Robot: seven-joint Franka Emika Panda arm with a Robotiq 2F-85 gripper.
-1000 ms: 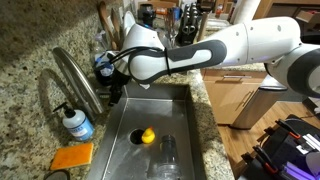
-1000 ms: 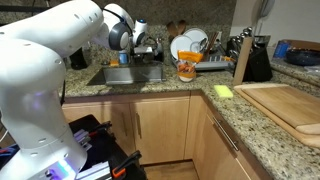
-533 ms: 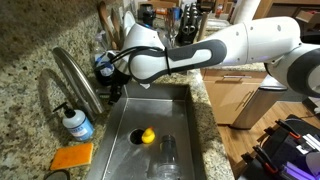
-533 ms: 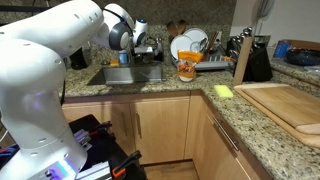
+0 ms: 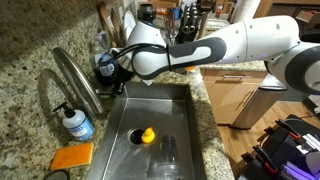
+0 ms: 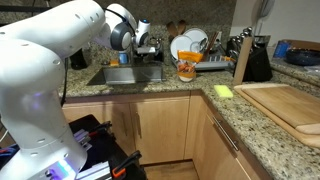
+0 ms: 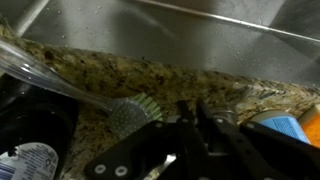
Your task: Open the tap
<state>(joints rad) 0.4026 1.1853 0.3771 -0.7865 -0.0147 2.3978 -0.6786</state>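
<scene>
The tap [image 5: 76, 82] is a tall brushed-steel gooseneck rising at the left side of the sink [image 5: 185, 110] in an exterior view. My gripper [image 5: 109, 73] sits just behind and right of its arch, low over the granite counter at the sink's back edge. In the wrist view my gripper [image 7: 184, 128] shows two dark fingers [image 7: 160, 135] drawn close together, shut, with nothing visible between them. Whether they touch any part of the tap is hidden. From the far side, my gripper [image 6: 141, 44] hangs over the sink's back rim.
A pump bottle of blue liquid [image 5: 76, 123] and an orange sponge [image 5: 72, 157] lie left of the sink. A yellow object [image 5: 147, 136] and a glass [image 5: 167, 153] sit in the basin. A dish brush [image 7: 134, 113] lies on the counter. A dish rack [image 6: 217, 61] and knife block [image 6: 243, 56] stand nearby.
The fingers have closed from wide open to shut. The arm has barely shifted beside the tap.
</scene>
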